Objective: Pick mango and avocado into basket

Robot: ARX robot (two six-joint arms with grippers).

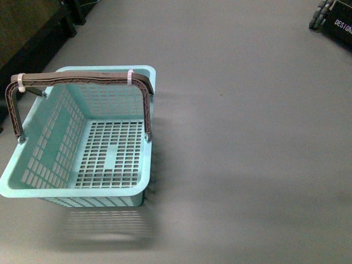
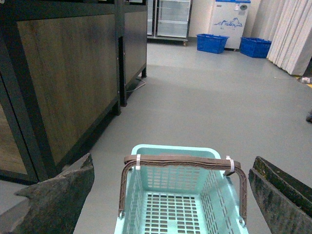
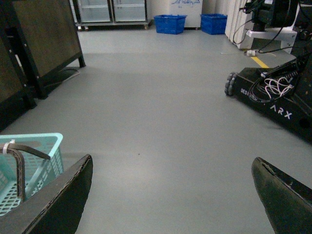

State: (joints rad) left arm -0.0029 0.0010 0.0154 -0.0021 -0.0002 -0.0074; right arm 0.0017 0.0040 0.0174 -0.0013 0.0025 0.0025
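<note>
The pale aqua basket [image 1: 52, 148] with slotted walls and a brown ribbed handle [image 1: 77, 78] stands empty on the grey floor at the left in the front view. It also shows in the left wrist view [image 2: 219, 200], straight ahead between the fingers, and at the edge of the right wrist view [image 3: 41, 156]. My left gripper [image 2: 173, 195] is open and empty above the basket's near side. My right gripper [image 3: 173, 195] is open and empty over bare floor to the right of the basket. No mango or avocado is in view. Neither arm shows in the front view.
Dark wood-panelled cabinets [image 2: 68, 73] stand to the left of the basket. Another ARX robot base [image 3: 273, 92] with cables sits at the right; it also shows in the front view [image 1: 335, 22]. Blue crates [image 2: 212, 43] and glass-door fridges [image 2: 170, 18] stand far back.
</note>
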